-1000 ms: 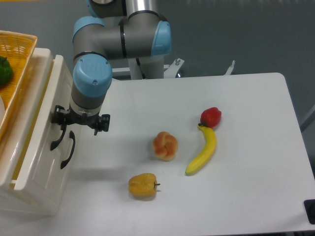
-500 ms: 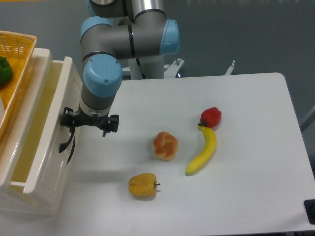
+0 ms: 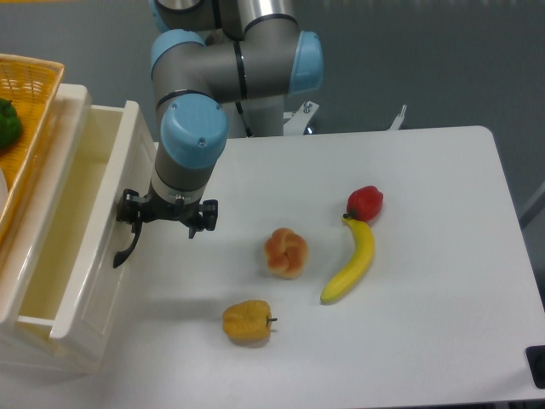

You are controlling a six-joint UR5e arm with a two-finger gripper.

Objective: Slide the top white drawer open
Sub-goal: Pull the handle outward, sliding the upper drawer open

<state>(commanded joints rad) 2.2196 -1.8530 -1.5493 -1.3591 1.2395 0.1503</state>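
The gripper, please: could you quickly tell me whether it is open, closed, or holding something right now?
Gripper: at the black handle of the top white drawer; it is open, not shut on the handle.

White bench point(image 3: 443, 256) w/ scattered play food; a red pepper point(image 3: 364, 203) sits right of centre, its lower edge touching the top end of a yellow banana point(image 3: 352, 262) that curves down-left; a peach-orange knotted bun point(image 3: 285, 252) lies just left of the banana, not touching; a yellow-orange bell pepper point(image 3: 247, 321) lies on its side nearer the front edge, stem pointing right; far left, a yellow wicker basket point(image 3: 30, 81) sits atop the cabinet, w/ something green point(image 3: 8, 123) inside at the frame edge, only partly visible.
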